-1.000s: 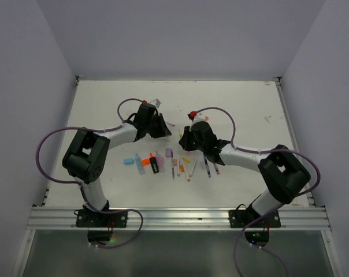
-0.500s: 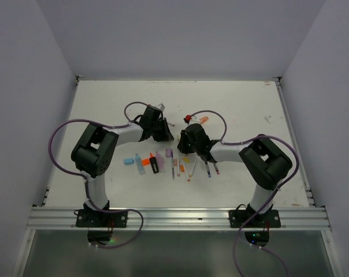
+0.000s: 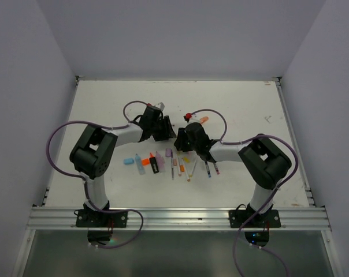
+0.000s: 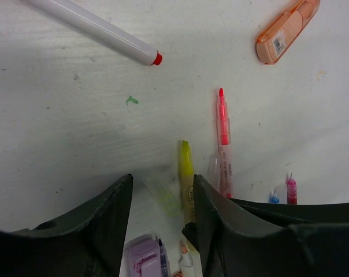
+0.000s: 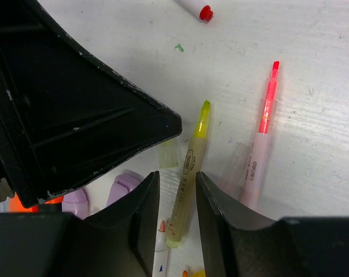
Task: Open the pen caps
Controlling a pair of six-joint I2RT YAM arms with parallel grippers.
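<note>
A: Site: a white worktop (image 3: 105,104), scuffed, boxed in by pale walls (image 3: 41,57). Both arms reach to mid-worktop, their ends nearly meeting.

B: Left fingers (image 4: 114,222)?

A: Parted with a moderate gap, gripping nothing. A translucent yellow cap (image 4: 163,195) lies flat on the worktop in that gap, clear of both fingers.

B: Right fingers (image 5: 218,225)?

A: Also parted, not wide. The yellow pen (image 5: 189,164) lies on the worktop with its barrel running through the gap. A sliver of white shows on each side, so no grip. Its tip is bare and points away from the wrist.

B: Cap relative to pen?

A: Off the pen, just beside the barrel, on its left in the right wrist view.

B: Neighbours?

A: A pink pen (image 5: 266,115) lies just right of the yellow one, roughly parallel, tip bare. A faint clear cap (image 5: 239,157) is just beside its barrel; cannot tell if they touch. Farther out are a white marker (image 4: 96,30) with a red end and an orange highlighter (image 4: 287,29), well apart. A purple highlighter (image 4: 143,254) cap sits near the base of the left fingers, partly cut off. From above, a row (image 3: 156,164) of pens and highlighters lies on the near side of both arm ends.
</note>
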